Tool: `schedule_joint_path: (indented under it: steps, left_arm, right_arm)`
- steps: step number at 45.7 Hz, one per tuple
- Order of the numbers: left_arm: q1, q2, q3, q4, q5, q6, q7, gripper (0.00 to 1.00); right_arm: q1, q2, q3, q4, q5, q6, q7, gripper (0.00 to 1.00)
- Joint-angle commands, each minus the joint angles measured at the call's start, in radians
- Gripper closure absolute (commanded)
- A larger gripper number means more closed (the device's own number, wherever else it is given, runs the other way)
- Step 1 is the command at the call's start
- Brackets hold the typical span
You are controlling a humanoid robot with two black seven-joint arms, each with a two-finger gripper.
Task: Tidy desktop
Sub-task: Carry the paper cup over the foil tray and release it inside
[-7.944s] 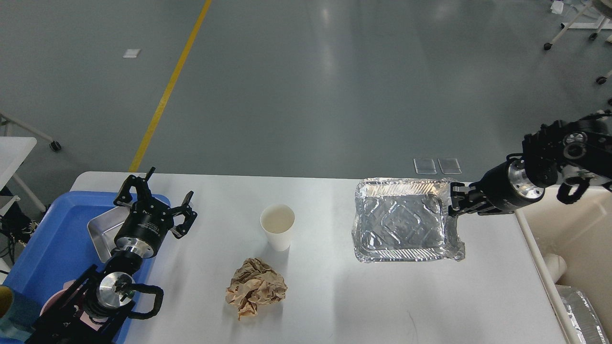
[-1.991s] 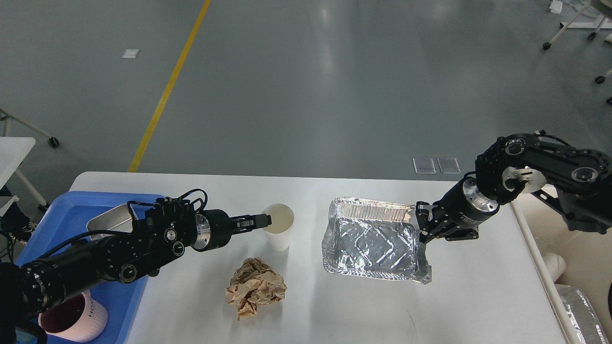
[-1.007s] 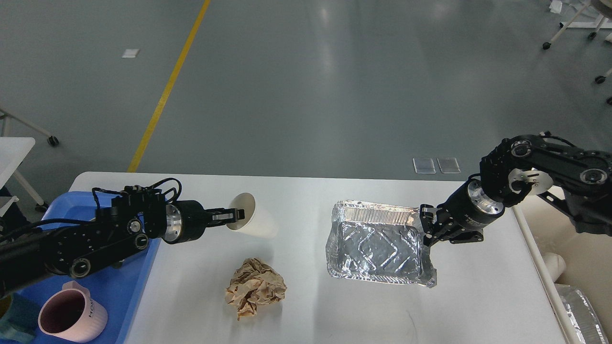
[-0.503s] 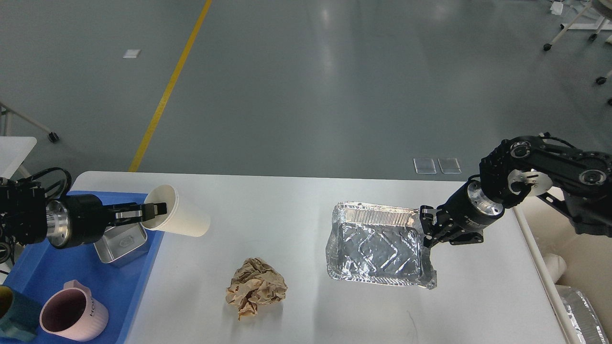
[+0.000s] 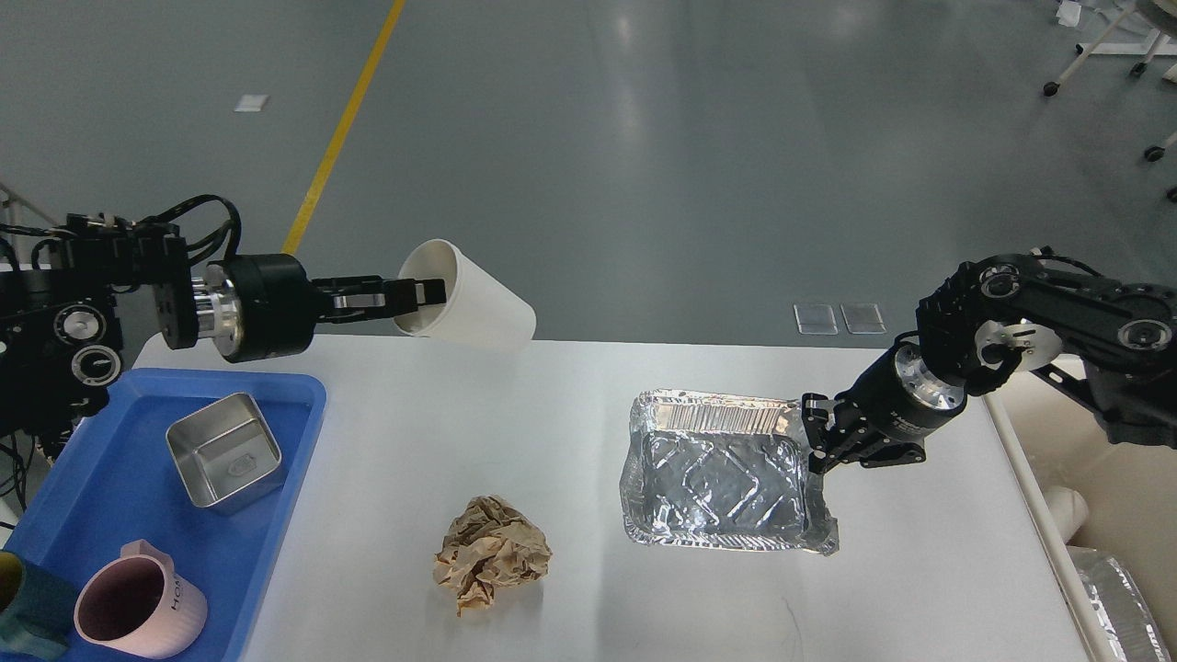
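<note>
my left fingers [image 5: 425,292] clamped on the paper cup [image 5: 464,296] above the worktop [image 5: 460,423], my right fingers [image 5: 811,439] pinching the foil tray [image 5: 722,483]

A tray [image 5: 294,441] sits at the left end of the desktop [image 5: 570,588], holding a tin [image 5: 223,450] behind a mug [image 5: 138,611]. Crumpled paper [image 5: 492,552] lies centre front; a foil pan [image 5: 722,478] lies right of it. A bin [image 5: 1117,460] stands beyond the right edge.
</note>
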Motion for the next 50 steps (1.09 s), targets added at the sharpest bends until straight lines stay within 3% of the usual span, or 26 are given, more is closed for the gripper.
schedule_joint_path:
  steps: [1,9,20,36,42,47,50]
  left_arm:
    - [-0.014,-0.137,0.005,0.037,0.000,0.003,-0.006,0.93]
    - [-0.023,-0.281,0.027,0.111,0.003,-0.009,-0.015,0.92]
    - [-0.068,-0.468,0.169,0.252,0.006,-0.008,-0.013,0.91]
    - [-0.031,-0.718,0.182,0.473,0.020,0.012,-0.010,0.90]
    - [-0.022,-0.792,0.182,0.531,0.020,0.061,-0.010,0.89]
    - [-0.017,-0.841,0.181,0.569,0.018,0.078,-0.007,0.79]
    - [-0.016,-0.867,0.179,0.595,0.017,0.086,-0.004,0.54]
  right_arm:
    - [0.017,0.004,-0.014,0.000,0.002,0.000,0.000,1.00]
    - [0.028,0.003,-0.016,0.000,0.003,0.002,0.000,1.00]
    - [0.031,0.007,-0.014,0.000,0.003,0.002,0.000,1.00]
    - [0.037,0.000,-0.016,0.017,0.003,0.000,0.000,1.00]
    - [0.037,0.000,-0.016,0.022,0.003,0.000,0.000,1.00]
    - [0.038,0.001,-0.016,0.022,0.005,0.000,0.000,1.00]
    - [0.040,0.001,-0.016,0.022,0.005,0.000,0.000,1.00]
